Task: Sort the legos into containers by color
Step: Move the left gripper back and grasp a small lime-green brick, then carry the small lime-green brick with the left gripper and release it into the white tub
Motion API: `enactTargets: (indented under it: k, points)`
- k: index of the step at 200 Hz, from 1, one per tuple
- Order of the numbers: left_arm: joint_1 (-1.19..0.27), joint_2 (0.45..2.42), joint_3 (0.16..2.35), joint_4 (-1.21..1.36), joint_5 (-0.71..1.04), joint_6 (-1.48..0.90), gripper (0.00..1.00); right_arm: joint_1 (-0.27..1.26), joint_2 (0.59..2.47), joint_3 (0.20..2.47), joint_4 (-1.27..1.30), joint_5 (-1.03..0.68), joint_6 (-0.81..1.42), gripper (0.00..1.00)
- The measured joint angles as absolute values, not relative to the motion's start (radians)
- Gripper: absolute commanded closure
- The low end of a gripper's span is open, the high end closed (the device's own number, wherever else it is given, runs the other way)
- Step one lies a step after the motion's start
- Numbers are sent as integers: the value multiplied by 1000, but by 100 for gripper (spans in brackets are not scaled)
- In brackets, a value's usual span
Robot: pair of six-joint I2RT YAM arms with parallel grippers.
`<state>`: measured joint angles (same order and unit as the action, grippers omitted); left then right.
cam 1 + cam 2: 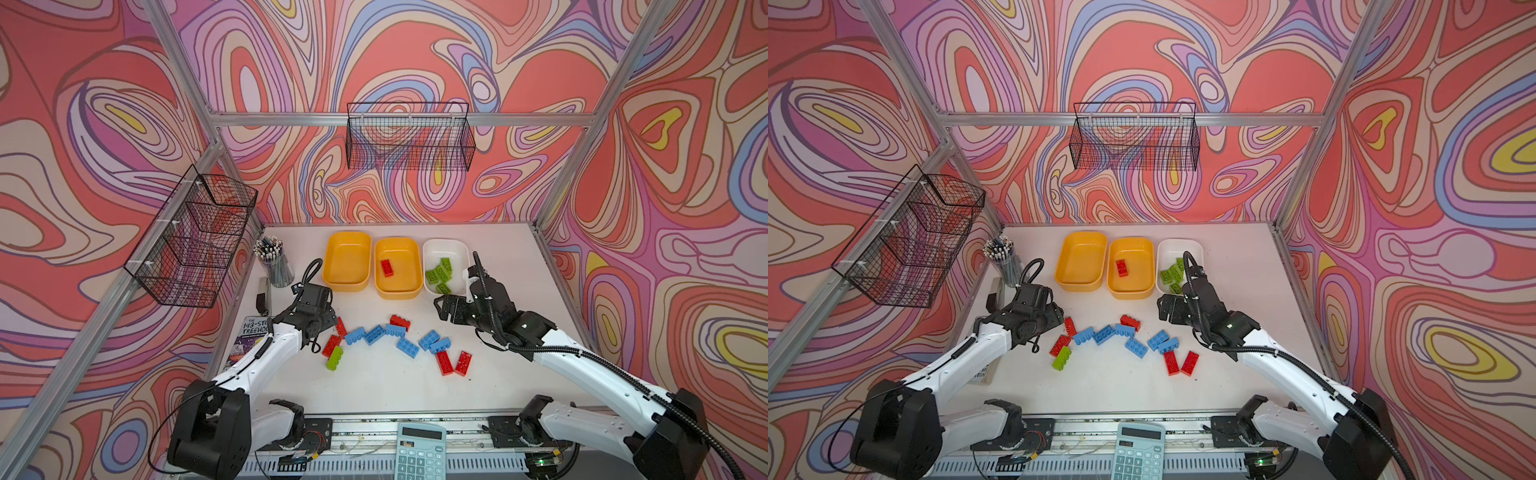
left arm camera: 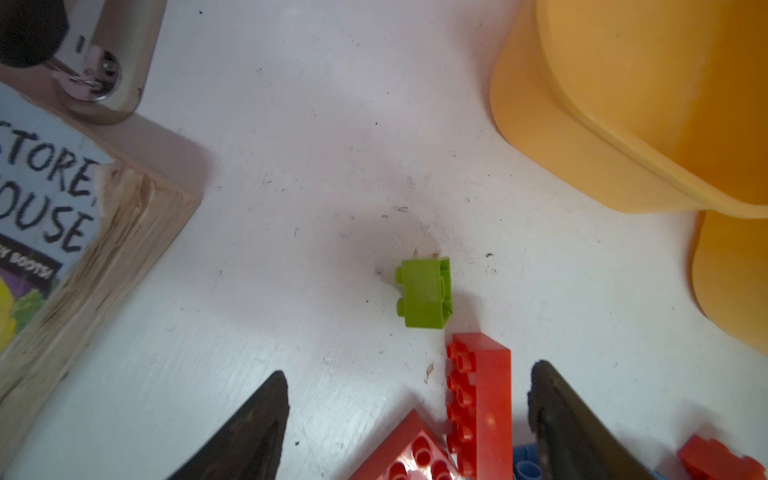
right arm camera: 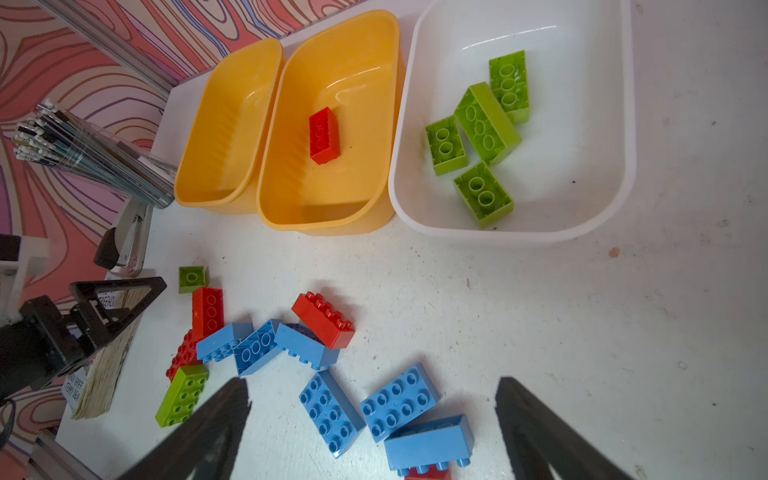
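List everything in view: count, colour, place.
table: 1, white, centre
yellow trays: 2, yellow, at back
white tray: 1, white, beside them
sorted green bricks: 4, lime, in white tray
sorted red brick: 1, red, in middle tray
blue bricks: 6, blue, mid-table
loose red bricks: 5, red, mid-table
loose green bricks: 2, lime, beside reds
pencil cup: 1, clear, back corner
stapler: 1, beige, by cup
book: 1, blue, by stapler
calculator: 1, pale blue, front
wire baskets: 2, black, on walls
left gripper: 1, black, open, over reds
right gripper: 1, black, open, near white tray
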<state>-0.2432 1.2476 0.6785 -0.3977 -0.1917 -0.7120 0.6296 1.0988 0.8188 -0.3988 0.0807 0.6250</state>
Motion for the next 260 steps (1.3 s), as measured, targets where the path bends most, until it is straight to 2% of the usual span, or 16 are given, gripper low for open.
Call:
enactTargets:
  k: [46, 98, 113, 148, 162, 186, 260]
  points:
    - [-170, 1404, 679, -315, -112, -693, 34, 630, 1146, 821, -387, 81, 630, 2]
    - [-136, 1477, 693, -256, -72, -679, 44, 630, 1190, 853, -374, 81, 630, 2]
    - [-129, 1501, 708, -243, -67, -672, 50, 630, 1193, 853, -371, 81, 630, 2]
    - [-116, 1547, 745, -229, -49, -659, 73, 630, 1195, 853, -371, 82, 630, 2]
    - [-116, 1556, 753, -229, -44, -656, 77, 630, 1195, 853, -371, 83, 630, 2]
    - [-116, 1560, 755, -231, -33, -654, 82, 630, 1195, 853, -370, 86, 630, 2]
    - [-166, 1501, 805, -344, -49, -650, 84, 630, 1163, 834, -358, 113, 630, 2]
